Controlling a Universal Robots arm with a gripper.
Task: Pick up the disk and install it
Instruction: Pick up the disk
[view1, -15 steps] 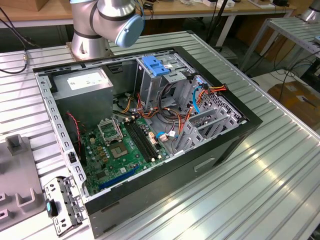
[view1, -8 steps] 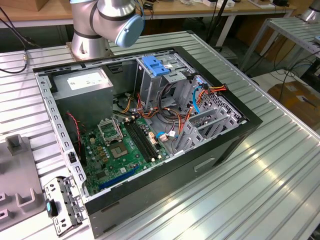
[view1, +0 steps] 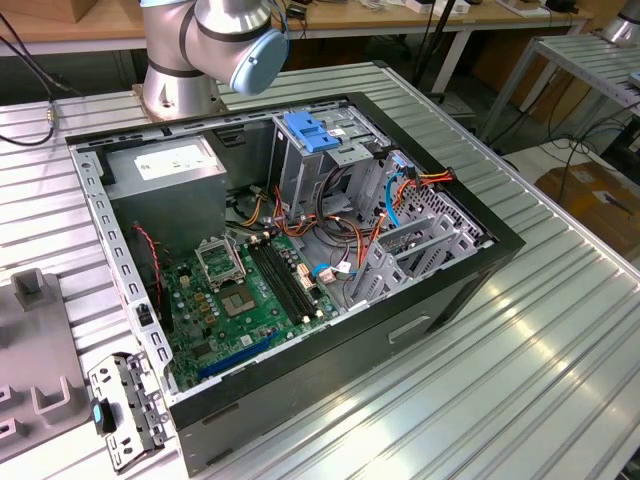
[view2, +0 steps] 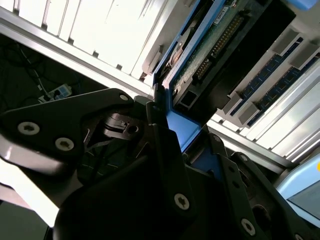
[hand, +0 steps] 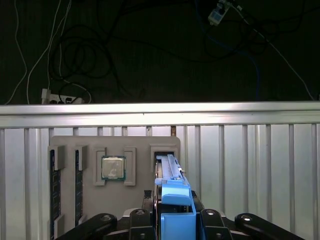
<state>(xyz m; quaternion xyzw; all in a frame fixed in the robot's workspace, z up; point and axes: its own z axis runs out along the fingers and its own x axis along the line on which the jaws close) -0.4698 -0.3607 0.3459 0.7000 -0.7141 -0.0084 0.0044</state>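
The disk (hand: 169, 167) stands on edge in a slot of a grey parts holder (hand: 140, 144), with its blue side rail facing me. My gripper (hand: 173, 199) has a black finger pressed against each side of that rail and is shut on it. In the second wrist view the disk (view2: 210, 45) shows its green circuit board and connector pins, and the blue rail sits between the fingers of the gripper (view2: 186, 119). In the exterior view, the open computer case (view1: 480, 262) lies on the ribbed metal table, with a drive cage under a blue latch (view1: 310, 135).
The holder also carries a processor chip (hand: 113, 167) and upright memory sticks (hand: 52, 180). The arm's base (view1: 175, 75) stands behind the case. A grey power-supply box (view1: 170, 165), the motherboard (view1: 235, 295) and loose cables fill the case. A metal bracket (view1: 125, 405) lies beside it.
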